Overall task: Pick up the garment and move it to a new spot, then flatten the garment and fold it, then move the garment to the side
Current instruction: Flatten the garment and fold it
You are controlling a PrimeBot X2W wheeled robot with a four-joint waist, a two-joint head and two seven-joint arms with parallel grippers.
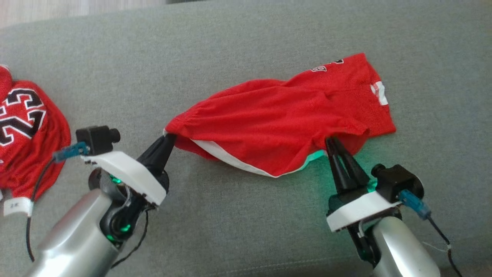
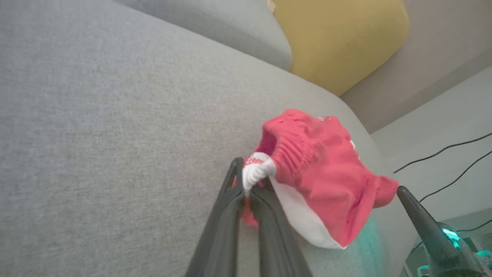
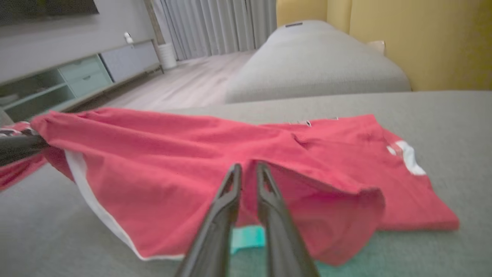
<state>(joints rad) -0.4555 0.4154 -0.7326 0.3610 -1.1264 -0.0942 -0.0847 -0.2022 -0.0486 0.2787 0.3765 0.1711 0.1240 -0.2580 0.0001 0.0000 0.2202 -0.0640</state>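
So at this point the red mesh garment [image 1: 280,119] with white trim lay across the middle of the grey fabric sofa seat [image 1: 230,46], stretched out from its centre toward the far right side, well clear of the edges. My left gripper [image 1: 169,138] was clamped tight on the gathered waistband end. On the left wrist cam I could see the fingers [image 2: 265,207] pinched together right on a little white tag [image 2: 257,171] there, with that end lifted a bit off the seat. My right gripper [image 1: 330,142] was down at the near hem of the garment, fingers almost together with just a thin gap, tips tucked against the fabric edge. Honestly I couldn't tell if it actually had any cloth pinched or not. A second red jersey with a big black-and-white 23 [image 1: 23,127] was sitting crumpled at the left edge of the seat, well apart from the garment.
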